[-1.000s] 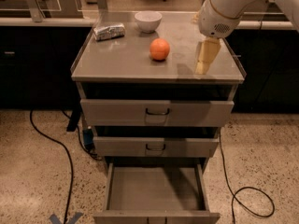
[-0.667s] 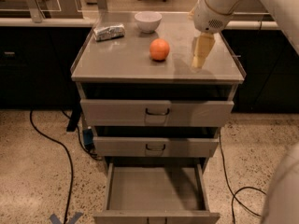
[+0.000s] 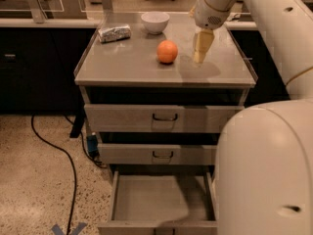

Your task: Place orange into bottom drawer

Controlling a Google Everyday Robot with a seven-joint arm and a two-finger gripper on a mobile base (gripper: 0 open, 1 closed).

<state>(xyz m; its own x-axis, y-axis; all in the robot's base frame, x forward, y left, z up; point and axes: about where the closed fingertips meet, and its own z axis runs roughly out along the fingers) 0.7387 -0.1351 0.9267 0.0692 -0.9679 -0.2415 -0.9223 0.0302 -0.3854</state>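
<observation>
1. While your gripper (image 3: 199,59) hangs pointing down over the cabinet top (image 3: 127,65), the orange (image 3: 167,51) sits just to its left, not touching it.
2. Wide or narrow? It is wide open, and it carries nothing.
3. Round fruit, no long axis: a short shift left looks like your next move.
4. Well below the gripper, the bottom drawer (image 3: 146,199) stands pulled open.

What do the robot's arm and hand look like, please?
The arm is a chain of smooth, rounded off-white shells with a few small dark holes and a thin yellowish seam line. The hand, above the cabinet top beside the orange, is pale yellowish-cream and tapers downward. No loose cables or lettering show.
</observation>
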